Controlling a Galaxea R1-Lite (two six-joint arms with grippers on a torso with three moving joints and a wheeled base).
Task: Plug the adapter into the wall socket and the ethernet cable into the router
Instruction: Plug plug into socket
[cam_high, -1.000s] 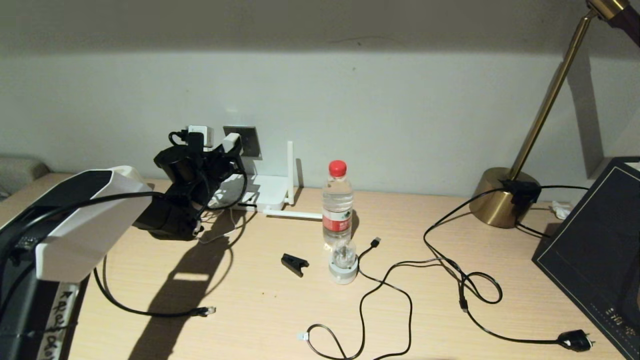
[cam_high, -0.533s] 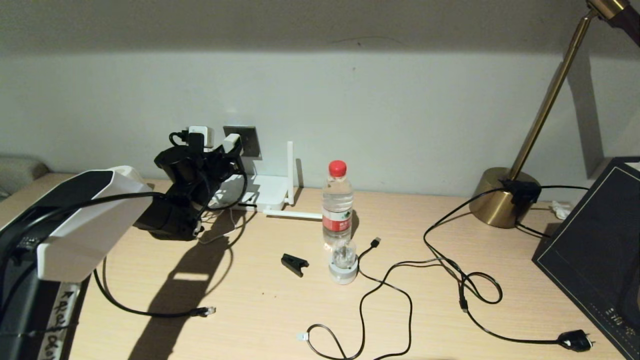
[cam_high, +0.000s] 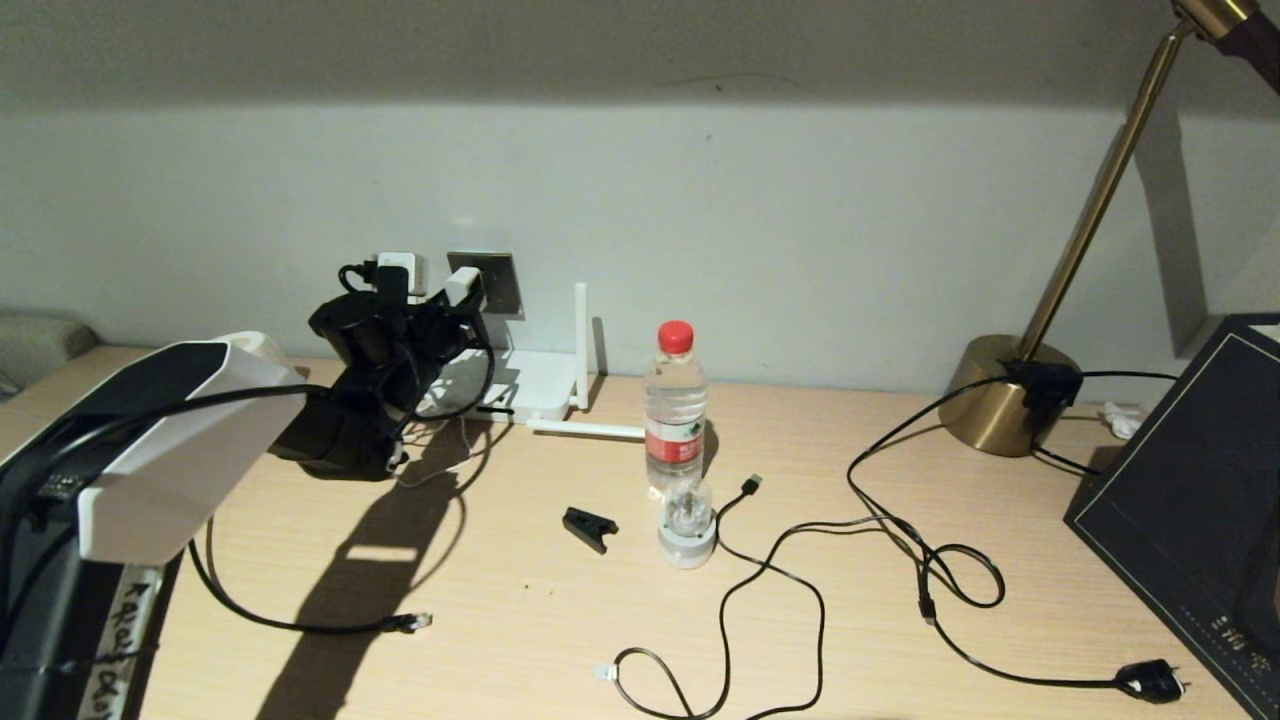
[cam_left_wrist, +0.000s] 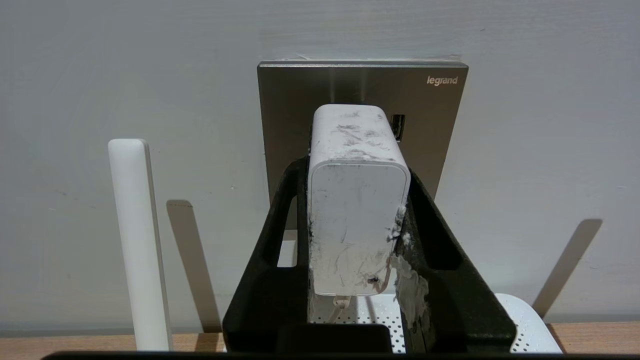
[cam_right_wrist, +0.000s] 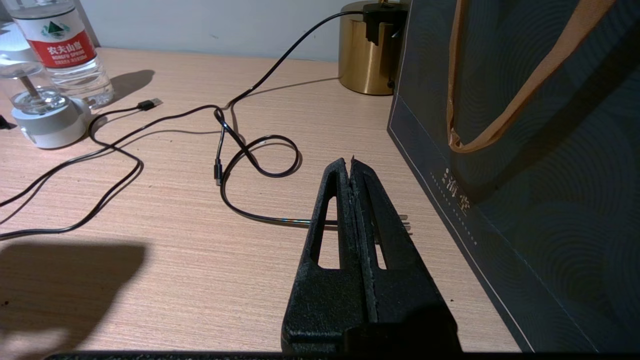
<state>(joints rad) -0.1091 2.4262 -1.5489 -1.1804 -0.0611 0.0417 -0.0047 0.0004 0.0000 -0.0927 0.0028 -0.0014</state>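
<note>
Unchanged from a second ago. Left gripper (cam_left_wrist: 357, 200) still clamped on the adapter (cam_left_wrist: 356, 200), pressed against the wall socket (cam_left_wrist: 362, 87) above the router (cam_high: 520, 380). Right gripper (cam_right_wrist: 351, 167) closed, empty, beside the dark bag (cam_right_wrist: 525, 150).

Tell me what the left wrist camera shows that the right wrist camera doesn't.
Only the left wrist view: the left pincer shut on the white adapter, held against the grey wall socket, with the router below and one of its antennas upright.

Only the right wrist view: the right pincer, shut and empty, above the desk beside a dark paper bag, with loose black cords, a water bottle and a brass lamp base.

Both: the pale wall and the wooden desk.
</note>
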